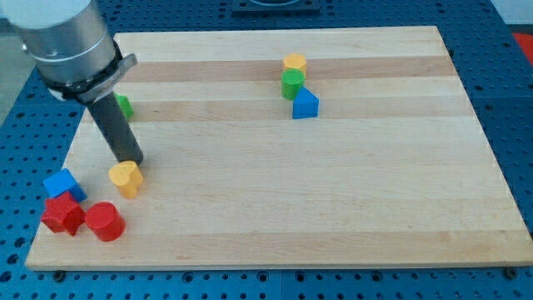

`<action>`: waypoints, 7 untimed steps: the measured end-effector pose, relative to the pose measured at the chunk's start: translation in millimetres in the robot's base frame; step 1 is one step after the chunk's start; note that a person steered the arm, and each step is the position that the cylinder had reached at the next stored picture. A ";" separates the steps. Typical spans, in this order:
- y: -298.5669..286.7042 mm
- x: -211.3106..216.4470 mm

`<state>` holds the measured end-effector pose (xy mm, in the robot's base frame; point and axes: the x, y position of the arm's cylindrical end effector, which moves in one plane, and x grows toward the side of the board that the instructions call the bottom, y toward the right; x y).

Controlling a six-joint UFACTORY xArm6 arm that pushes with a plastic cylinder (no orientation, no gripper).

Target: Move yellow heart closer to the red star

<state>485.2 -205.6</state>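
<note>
Pushing looks underway: my tip [133, 160], a bare rod with nothing to grasp, touches the small yellow heart block [126, 177] at its twelve o'clock. The red star block [63, 215] lies near, toward eight o'clock, so the next shove should angle down-left.

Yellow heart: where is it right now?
The yellow heart sits at the board's lower left, just below my tip, up and right of the red star and red cylinder.

My tip [133, 160] seems to touch the yellow heart [126, 177] from above; red star [62, 215] sits lower left.
</note>
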 end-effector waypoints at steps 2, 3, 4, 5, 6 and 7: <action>18.0 -40.3; 48.6 -35.3; 59.1 -22.1; 43.9 -12.7; 16.9 -6.9; -3.7 -2.5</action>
<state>482.7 -209.3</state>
